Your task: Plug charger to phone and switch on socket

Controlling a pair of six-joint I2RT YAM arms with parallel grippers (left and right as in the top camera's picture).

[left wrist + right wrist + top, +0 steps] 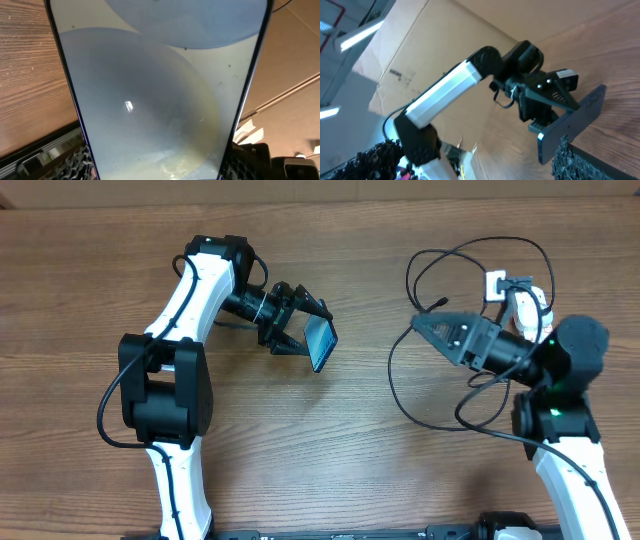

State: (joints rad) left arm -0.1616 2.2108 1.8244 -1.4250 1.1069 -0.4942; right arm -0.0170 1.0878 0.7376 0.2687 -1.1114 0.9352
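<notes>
The left arm (190, 295) stretches rightward. The left gripper (303, 328) angles down, its jaws clamped on the edges of the phone (321, 342). The right arm (560, 390) folds in from the phone's right. The right gripper (425, 328) is rolled sideways and points toward the phone, well apart from it, with its jaws spread and empty.

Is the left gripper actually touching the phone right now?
Touching. The right wrist view shows the left gripper clamped on the phone with no gap; the overhead view agrees.
</notes>
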